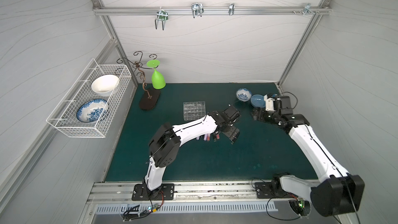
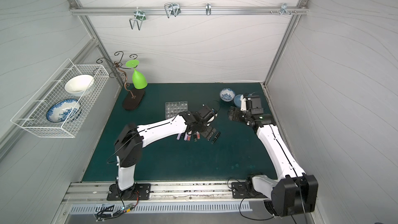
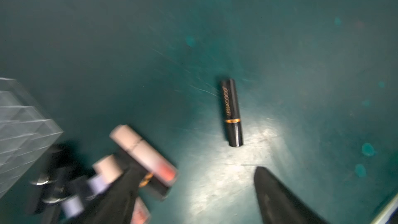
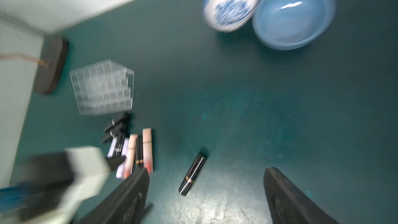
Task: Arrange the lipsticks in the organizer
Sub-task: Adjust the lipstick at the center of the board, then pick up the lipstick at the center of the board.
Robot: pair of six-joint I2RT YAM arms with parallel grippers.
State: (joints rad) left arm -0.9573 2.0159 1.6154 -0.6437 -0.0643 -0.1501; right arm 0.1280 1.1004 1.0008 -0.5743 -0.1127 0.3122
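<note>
Clear acrylic organizer (image 1: 194,110): stood upright near the middle of the dark green mat (image 1: 193,160), and in both top views every tube lay outside it.
Lipsticks (image 2: 187,136): black, lilac and pale pink tubes lay flat, bunched side by side at 6 o'clock of the organizer, near it and partly hidden under the left wrist.
Lone black lipstick (image 2: 216,137): gold-banded, it lay flat on the mat at 3 o'clock of the bunch, apart from it.
Left gripper (image 3: 196,169): hung over the mat between the bunch and the lone tube, fingers spread wide with nothing between them.
Right gripper (image 4: 206,170): sat at 2 o'clock of the lone tube, jaws wide apart and holding nothing.
Bowls: a patterned bowl (image 1: 243,95) and a blue bowl (image 1: 257,101) sat side by side at 2 o'clock of the organizer.
Green glass (image 1: 158,80): hung upside down from a stand (image 1: 149,102) at 10 o'clock.
</note>
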